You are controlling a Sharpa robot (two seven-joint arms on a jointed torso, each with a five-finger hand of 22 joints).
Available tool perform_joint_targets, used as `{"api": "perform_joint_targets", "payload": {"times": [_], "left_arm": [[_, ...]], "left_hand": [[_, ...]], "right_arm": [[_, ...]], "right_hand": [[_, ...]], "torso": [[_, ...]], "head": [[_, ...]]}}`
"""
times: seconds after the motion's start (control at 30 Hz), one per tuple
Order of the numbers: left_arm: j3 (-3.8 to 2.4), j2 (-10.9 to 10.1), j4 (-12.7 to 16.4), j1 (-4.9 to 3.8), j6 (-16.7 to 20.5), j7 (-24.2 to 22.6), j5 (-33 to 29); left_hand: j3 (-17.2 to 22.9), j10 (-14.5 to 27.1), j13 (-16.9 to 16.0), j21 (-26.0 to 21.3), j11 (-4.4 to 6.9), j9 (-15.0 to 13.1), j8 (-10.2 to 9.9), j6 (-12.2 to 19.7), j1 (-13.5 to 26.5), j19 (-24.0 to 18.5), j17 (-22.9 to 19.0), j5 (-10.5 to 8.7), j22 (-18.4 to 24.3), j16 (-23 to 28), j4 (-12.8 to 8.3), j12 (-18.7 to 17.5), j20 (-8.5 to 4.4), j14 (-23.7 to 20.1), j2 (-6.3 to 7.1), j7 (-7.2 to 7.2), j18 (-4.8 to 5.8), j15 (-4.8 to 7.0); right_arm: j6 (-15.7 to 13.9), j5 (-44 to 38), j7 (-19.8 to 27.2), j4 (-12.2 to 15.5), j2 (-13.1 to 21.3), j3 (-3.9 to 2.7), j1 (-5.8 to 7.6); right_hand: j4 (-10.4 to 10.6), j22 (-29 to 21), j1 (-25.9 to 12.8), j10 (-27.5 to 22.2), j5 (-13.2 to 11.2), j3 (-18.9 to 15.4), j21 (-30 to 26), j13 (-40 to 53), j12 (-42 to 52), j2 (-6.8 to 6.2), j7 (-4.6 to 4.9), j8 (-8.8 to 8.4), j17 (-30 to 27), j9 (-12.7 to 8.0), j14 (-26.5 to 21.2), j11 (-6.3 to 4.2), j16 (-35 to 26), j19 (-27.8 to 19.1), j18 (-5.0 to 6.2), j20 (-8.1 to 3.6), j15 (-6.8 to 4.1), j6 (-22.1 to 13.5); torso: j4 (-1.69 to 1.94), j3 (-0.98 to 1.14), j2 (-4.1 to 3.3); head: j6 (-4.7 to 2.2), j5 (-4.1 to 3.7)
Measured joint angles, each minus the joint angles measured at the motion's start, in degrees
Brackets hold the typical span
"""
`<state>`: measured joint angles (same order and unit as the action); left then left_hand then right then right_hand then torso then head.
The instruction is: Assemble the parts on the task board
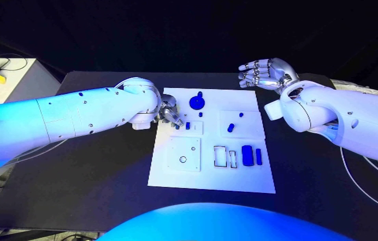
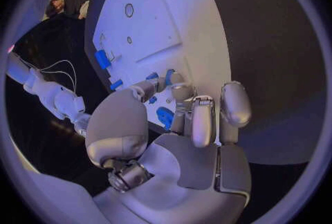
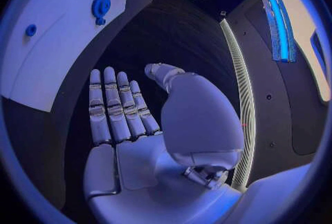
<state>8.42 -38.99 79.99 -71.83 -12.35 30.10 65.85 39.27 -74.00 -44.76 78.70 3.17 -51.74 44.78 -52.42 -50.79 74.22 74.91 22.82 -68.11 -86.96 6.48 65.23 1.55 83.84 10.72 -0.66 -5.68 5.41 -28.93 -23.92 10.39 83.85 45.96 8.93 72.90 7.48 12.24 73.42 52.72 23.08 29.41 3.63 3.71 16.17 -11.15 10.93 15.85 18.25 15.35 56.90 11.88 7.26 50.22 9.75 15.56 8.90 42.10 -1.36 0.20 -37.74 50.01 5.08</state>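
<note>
The white task board (image 1: 211,167) lies mid-table, with blue parts (image 1: 247,155) scattered on it. The left hand (image 1: 167,113) hovers empty over the board's left side. The right hand (image 1: 265,73) hovers beyond the board's far right corner, fingers apart, holding nothing.
</note>
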Motion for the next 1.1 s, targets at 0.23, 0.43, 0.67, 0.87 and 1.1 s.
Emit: {"api": "perform_joint_targets", "payload": {"times": [0.23, 0.43, 0.67, 0.87, 1.1], "left_arm": [[0.00, -0.1, 0.0, 0.01, 0.1, 0.0, 0.0], [-0.10, -0.6, 0.5, 0.09, 0.3, -0.1, 0.1], [-1.00, -1.4, 1.5, 0.72, 0.7, -0.1, 0.0], [-2.42, -2.2, 2.5, 1.30, 1.1, 0.1, -0.3], [-4.13, -3.3, 3.6, 1.21, 2.4, 0.1, -0.7]], "left_hand": [[-1.8, 0.0, 0.0, 0.0, 0.00, 0.0, 0.0, -0.1, 0.0, 0.0, 0.0, 0.00, 0.0, 0.0, 0.5, 0.0, 0.00, 0.0, 0.00, 0.09, 0.00, 0.00], [-7.7, 0.2, 0.3, -0.2, -0.20, 0.0, -0.8, -0.4, 0.1, 0.0, 0.0, -0.04, 0.2, 0.0, 3.4, 0.0, 0.00, 0.0, 0.37, -0.13, 0.00, 0.00], [-13.4, 0.4, 0.9, -0.5, -0.41, -0.1, -1.2, -0.5, -0.8, 0.0, 0.0, -4.55, 0.2, 0.0, 9.1, 0.0, 0.00, 0.0, 0.47, -0.14, 0.00, 0.00], [-14.0, 0.6, 1.5, -0.5, -0.60, -0.2, -1.0, -0.5, -1.1, 0.0, 0.0, -5.18, 0.2, 0.1, 9.7, 0.0, 0.00, 0.0, 0.57, -0.18, 0.00, 0.00], [-14.1, 1.2, 2.5, -0.8, -0.44, -0.4, -1.0, -0.2, -2.7, 0.0, 0.0, -5.17, 0.7, 0.5, 9.9, -0.4, 0.00, 0.0, -0.07, -0.47, 0.00, 0.00]], "right_arm": [[0.1, 0.0, 0.0, 0.0, 0.0, 0.00, -0.03], [0.1, -0.1, 0.0, -0.1, 0.0, 0.01, -0.11], [0.2, -0.1, 0.0, -0.1, 0.0, 0.01, -0.24], [0.2, -0.1, 0.0, -0.1, 0.0, 0.01, -0.33], [0.3, -0.1, 0.0, -0.2, -0.1, 0.01, -0.43]], "right_hand": [[0.0, -0.2, 0.0, 0.0, 0.0, 0.0, 0.0, 0.0, 0.0, 0.00, 0.00, 0.00, 0.0, 0.0, 0.0, 0.00, 0.0, -0.4, 0.00, 0.00, 0.00, 0.0], [-0.1, -0.7, 0.0, 0.0, 0.0, -0.2, 0.0, 0.0, 0.0, 0.01, 0.00, 0.00, -0.3, -0.1, -0.1, 0.00, -0.2, -1.3, 0.00, 0.12, 0.13, 0.0], [-0.1, -1.1, -0.3, 0.0, 0.0, -0.2, 0.0, 0.0, 0.0, 0.31, 0.00, 0.00, -0.3, -0.1, -0.2, 0.00, -0.2, -1.9, 0.00, 0.39, 0.21, 0.0], [-0.1, -1.6, -0.3, 0.0, 0.0, -0.2, 0.0, 0.0, 0.0, 0.31, 0.00, 0.00, -0.5, -0.2, -0.2, 0.00, -0.2, -2.6, -0.01, 0.50, 0.21, 0.0], [-0.1, -1.8, -0.3, 0.0, 0.0, -0.2, 0.0, 0.0, 0.2, 0.31, 0.00, 0.00, -0.6, -0.2, -0.2, 0.00, -0.5, -3.0, 0.00, 0.51, 0.21, 0.0]], "torso": [[-0.01, 0.00, 0.00], [-0.02, 0.01, 0.00], [-0.02, -0.03, -0.01], [-0.02, -0.03, 0.00], [0.00, -0.04, 0.03]], "head": [[0.00, 0.00], [0.00, -0.02], [0.00, -0.19], [0.00, -0.26], [0.00, -0.35]]}}
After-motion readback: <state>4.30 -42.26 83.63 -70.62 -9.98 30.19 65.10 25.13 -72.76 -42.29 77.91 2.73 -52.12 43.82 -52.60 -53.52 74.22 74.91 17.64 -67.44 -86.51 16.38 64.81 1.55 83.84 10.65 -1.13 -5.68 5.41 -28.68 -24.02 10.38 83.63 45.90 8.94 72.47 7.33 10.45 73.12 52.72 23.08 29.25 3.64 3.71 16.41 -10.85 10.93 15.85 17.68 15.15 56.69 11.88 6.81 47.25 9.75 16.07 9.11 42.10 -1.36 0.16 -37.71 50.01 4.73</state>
